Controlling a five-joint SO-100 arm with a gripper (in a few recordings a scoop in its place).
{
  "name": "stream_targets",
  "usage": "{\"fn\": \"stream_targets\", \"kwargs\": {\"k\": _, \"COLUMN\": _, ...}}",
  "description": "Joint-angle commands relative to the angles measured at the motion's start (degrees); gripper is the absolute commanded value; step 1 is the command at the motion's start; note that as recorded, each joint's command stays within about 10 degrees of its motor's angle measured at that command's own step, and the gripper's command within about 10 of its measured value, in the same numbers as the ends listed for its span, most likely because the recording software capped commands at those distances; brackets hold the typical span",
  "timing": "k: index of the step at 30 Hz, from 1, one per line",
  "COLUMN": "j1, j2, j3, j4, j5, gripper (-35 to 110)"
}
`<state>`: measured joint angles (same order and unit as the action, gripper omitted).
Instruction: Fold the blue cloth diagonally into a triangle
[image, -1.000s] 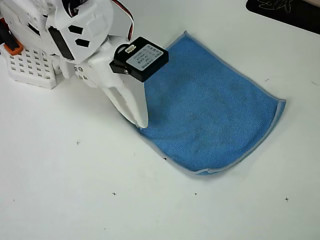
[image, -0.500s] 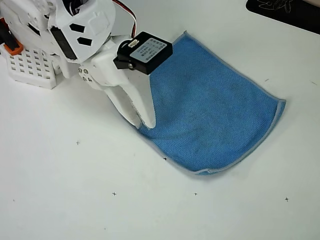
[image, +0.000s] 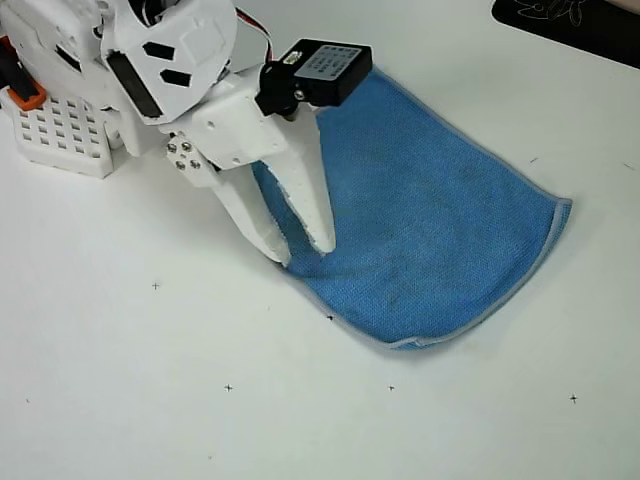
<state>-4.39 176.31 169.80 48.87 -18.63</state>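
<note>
The blue cloth (image: 440, 230) lies on the white table in the overhead view, spread out with its grey edging along the right and lower sides. My white gripper (image: 302, 252) reaches down from the upper left and stands open over the cloth's left edge. One finger's tip rests at the cloth's lower-left border. The other finger's tip is over the blue fabric, a short way in. Nothing is held between them. The arm hides the cloth's upper-left part.
The arm's white perforated base (image: 60, 135) with an orange part (image: 25, 95) sits at the upper left. A black object (image: 575, 25) lies at the top right corner. Small black cross marks dot the bare white table (image: 200, 400) in front.
The gripper went from shut to open: one finger swung right over the cloth while the other stayed near the left edge. The wrist rotated and the black camera box shifted up and right.
</note>
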Motion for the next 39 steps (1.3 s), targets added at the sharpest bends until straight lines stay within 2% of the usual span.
{"fn": "stream_targets", "kwargs": {"k": 1, "j1": -3.3, "j2": -9.8, "j3": -9.9, "j4": -2.9, "j5": -1.5, "gripper": 23}}
{"fn": "stream_targets", "kwargs": {"k": 7, "j1": -7.1, "j2": -25.8, "j3": -18.9, "j4": -6.9, "j5": -1.9, "gripper": 23}}
{"fn": "stream_targets", "kwargs": {"k": 17, "j1": -8.8, "j2": -53.2, "j3": -34.2, "j4": -6.8, "j5": -2.4, "gripper": 23}}
{"fn": "stream_targets", "kwargs": {"k": 28, "j1": -9.6, "j2": -57.6, "j3": -49.7, "j4": -6.8, "j5": -3.6, "gripper": 23}}
{"fn": "stream_targets", "kwargs": {"k": 39, "j1": -13.1, "j2": -65.3, "j3": -54.6, "j4": -7.0, "j5": -2.5, "gripper": 23}}
